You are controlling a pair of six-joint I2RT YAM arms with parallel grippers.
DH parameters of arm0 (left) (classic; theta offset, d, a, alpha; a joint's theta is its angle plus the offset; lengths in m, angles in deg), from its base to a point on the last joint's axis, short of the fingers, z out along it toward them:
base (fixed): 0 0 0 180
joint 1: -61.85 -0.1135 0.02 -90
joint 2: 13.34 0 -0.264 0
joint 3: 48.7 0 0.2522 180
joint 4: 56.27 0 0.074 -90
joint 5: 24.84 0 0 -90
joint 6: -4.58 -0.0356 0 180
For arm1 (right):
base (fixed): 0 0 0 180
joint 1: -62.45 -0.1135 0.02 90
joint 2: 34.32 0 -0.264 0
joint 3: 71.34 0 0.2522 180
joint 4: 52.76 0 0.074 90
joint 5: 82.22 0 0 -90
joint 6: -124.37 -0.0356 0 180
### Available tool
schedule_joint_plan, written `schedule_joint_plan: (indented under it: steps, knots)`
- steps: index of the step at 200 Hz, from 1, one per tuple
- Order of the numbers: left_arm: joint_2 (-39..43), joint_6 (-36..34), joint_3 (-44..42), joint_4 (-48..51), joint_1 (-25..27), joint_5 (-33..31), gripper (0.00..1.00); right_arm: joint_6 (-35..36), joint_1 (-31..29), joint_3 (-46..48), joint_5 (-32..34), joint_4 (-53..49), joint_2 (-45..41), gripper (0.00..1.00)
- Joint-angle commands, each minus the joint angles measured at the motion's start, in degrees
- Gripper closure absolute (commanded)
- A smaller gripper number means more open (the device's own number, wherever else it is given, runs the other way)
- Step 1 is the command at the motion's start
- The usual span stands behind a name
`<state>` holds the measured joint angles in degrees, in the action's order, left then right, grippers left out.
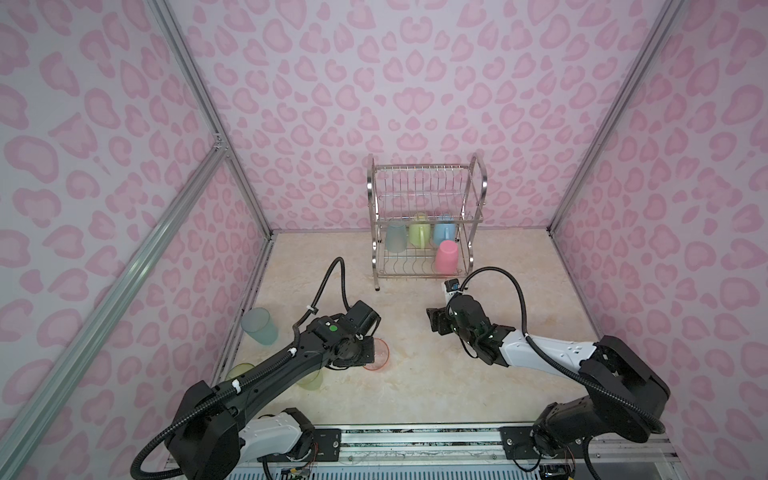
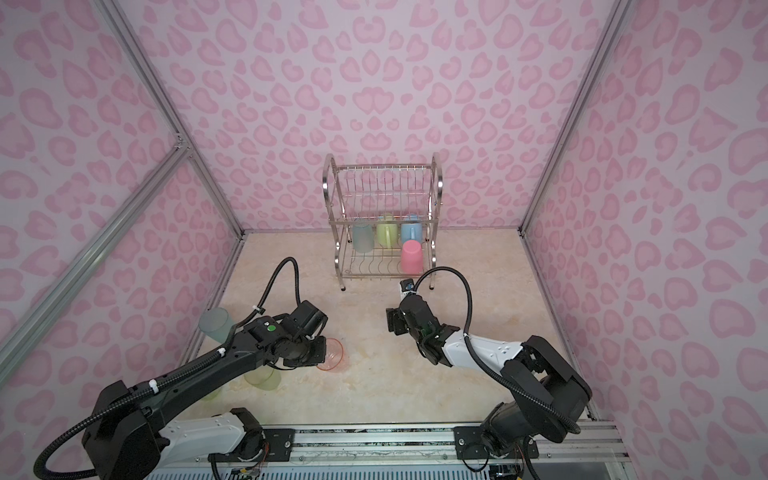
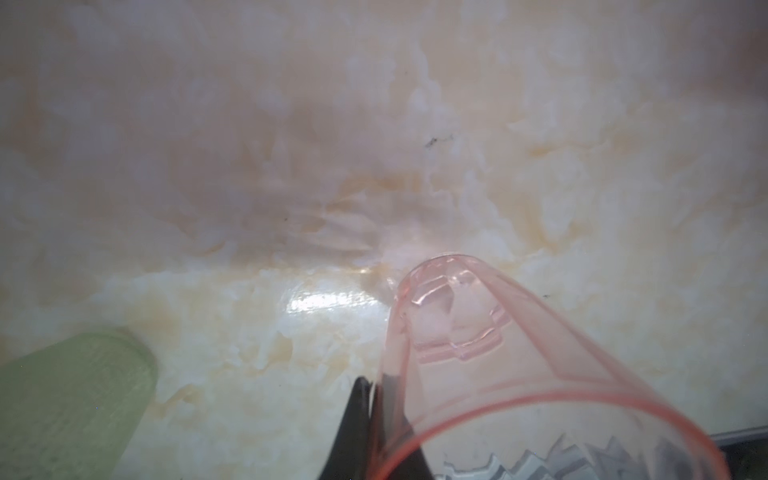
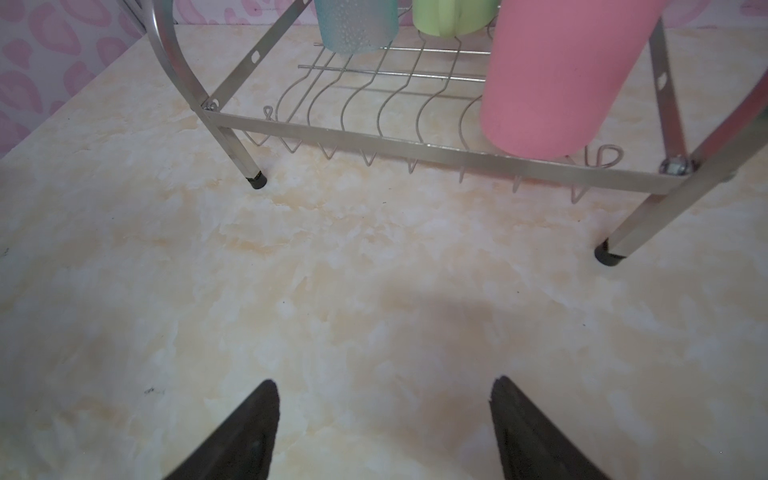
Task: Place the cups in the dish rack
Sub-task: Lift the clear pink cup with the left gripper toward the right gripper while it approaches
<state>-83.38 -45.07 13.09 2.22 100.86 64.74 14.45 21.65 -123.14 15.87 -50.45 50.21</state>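
The cups [image 1: 446, 257] are, I judge, half loaded: four stand on the lower tier of the dish rack [image 1: 420, 168] at upper centre in both top views, three tumblers [image 1: 259, 326] wait on the table [image 1: 415, 374] at lower left, my left pincer [image 3: 374, 395] clamps the orange-pink tumbler [image 3: 478, 353] there, and my right pincer [image 4: 382, 386] gapes empty.

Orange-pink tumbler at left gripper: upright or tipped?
Upright, mouth up. In both top views the orange-pink tumbler shows its open rim; in the left wrist view its base faces the tabletop, the left gripper pinching its rim.
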Motion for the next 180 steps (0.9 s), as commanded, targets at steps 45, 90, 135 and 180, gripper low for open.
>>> schedule_joint_plan:
  steps: [45,90,135,180]
  knots:
    - [3.6,-3.8,-2.5,-19.5,-7.9,16.9,0.96,-2.1,1.3,0.9,-1.4,1.2,-0.6,0.20]
    - [4.0,-4.0,-4.0,-28.8,-11.3,23.8,0.96,-5.4,2.4,1.7,-4.8,2.7,-2.0,0.17]
    - [3.3,-3.3,-4.5,-38.1,-12.8,27.5,0.96,-14.7,5.4,2.0,-12.6,7.6,-1.5,0.13]
    - [0.7,-3.2,-3.7,-44.6,-13.3,29.0,0.96,-27.3,10.1,0.2,-22.5,8.6,-1.6,0.11]
